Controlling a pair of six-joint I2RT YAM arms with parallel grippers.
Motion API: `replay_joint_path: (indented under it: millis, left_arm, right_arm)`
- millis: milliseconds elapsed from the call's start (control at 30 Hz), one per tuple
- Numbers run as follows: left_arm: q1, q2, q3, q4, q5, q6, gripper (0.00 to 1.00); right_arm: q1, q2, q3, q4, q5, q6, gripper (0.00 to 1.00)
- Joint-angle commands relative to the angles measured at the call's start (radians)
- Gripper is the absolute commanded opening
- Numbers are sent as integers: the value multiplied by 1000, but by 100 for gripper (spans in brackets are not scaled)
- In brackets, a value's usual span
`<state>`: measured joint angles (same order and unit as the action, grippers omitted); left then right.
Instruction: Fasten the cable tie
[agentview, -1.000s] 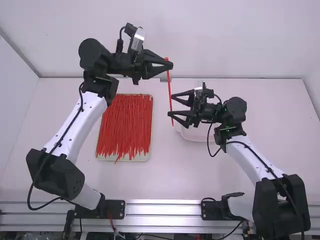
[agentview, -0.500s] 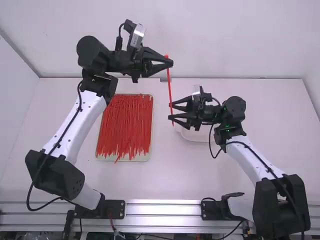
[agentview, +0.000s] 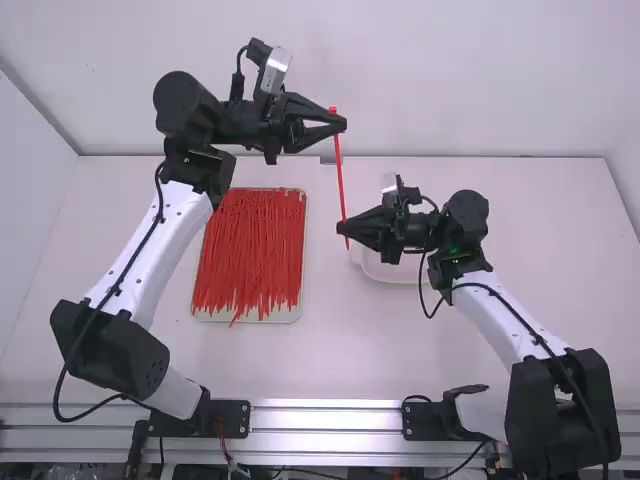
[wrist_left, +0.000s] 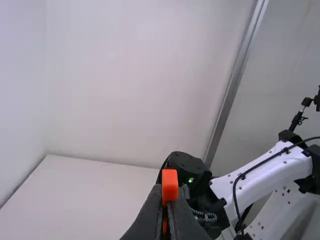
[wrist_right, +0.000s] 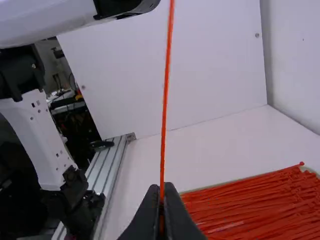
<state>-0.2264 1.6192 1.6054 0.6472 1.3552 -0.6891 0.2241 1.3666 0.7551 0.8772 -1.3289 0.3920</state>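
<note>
high view looked forward and down from above and behind the arm bases (agentview: 180, 395), covering most of the table (agentview: 560, 300). each wrist camera sat close behind its own jaws, facing out past them. all three shared the cable tie (agentview: 340, 185) pinched in both jaws.

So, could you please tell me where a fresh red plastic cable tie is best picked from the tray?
Probably the stray red plastic tie whose thin tip pokes past the near rim of the flat beige tray. It lies askew, partly clear of the packed pile of red ties, so come straight down from above with the jaws across its narrow strap near that tip.
</note>
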Motion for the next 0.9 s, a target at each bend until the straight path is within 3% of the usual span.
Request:
replay_joint_path:
  millis: [0, 67, 100, 167, 200, 233, 267, 533, 867]
  left_arm:
    - [-2, 2, 26, -6, -13, 2, 2]
    - [-2, 2, 26, -16, -21, 8, 3]
    - [-2, 2, 26, -18, -24, 8, 9]
    - [-2, 2, 26, -26, -29, 5, 59]
    - [-2, 2, 26, -26, -29, 5, 59]
    - [-2, 2, 26, -39, -27, 13, 84]
    - [-2, 2, 26, -60, -27, 37, 99]
    - [26, 2, 26, -256, -40, 232, 99]
    - [43, 2, 26, -296, -40, 276, 99]
  right_arm:
    - [-1, 1, 30, 5, -9, -1, 0]
    - [-1, 1, 30, 5, -9, -1, 0]
    - [-1, 1, 30, 5, -9, -1, 0]
    - [-1, 1, 30, 5, -9, 0, 0]
    - [-1, 1, 30, 5, -9, 0, 0]
    - [-2, 0, 30, 5, -9, 0, 0]
    - [-6, 0, 30, 5, -9, 0, 0]
    - [-112, 0, 31, 48, 8, 78, 0]
    - [-255, 0, 31, 199, 108, 251, 0]
